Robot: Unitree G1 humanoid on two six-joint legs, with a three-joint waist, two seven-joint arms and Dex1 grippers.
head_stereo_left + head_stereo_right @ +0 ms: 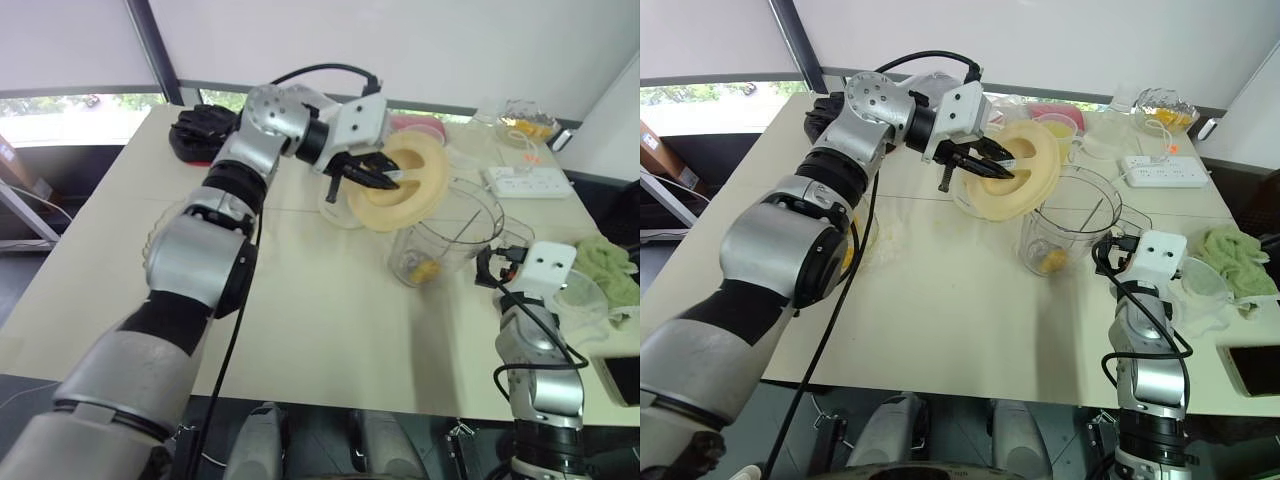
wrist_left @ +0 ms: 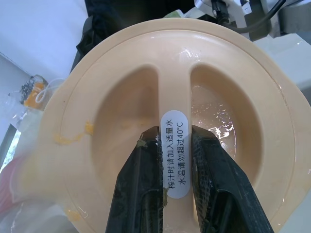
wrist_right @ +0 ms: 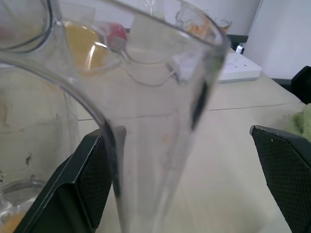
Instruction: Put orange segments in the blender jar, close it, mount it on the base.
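The left gripper (image 2: 173, 138) pinches the ridge of a glossy, round cream lid (image 1: 412, 172), tilted by the clear plastic jar (image 1: 452, 238) on the table (image 1: 320, 320). The right gripper (image 3: 187, 165) stands spread around the jar's handle.

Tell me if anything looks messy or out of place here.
The lid, pinched by the left gripper and held tilted next to the open blender jar, looks dirty: orange pulp flecks cling near its rim and droplets sit in one recess.
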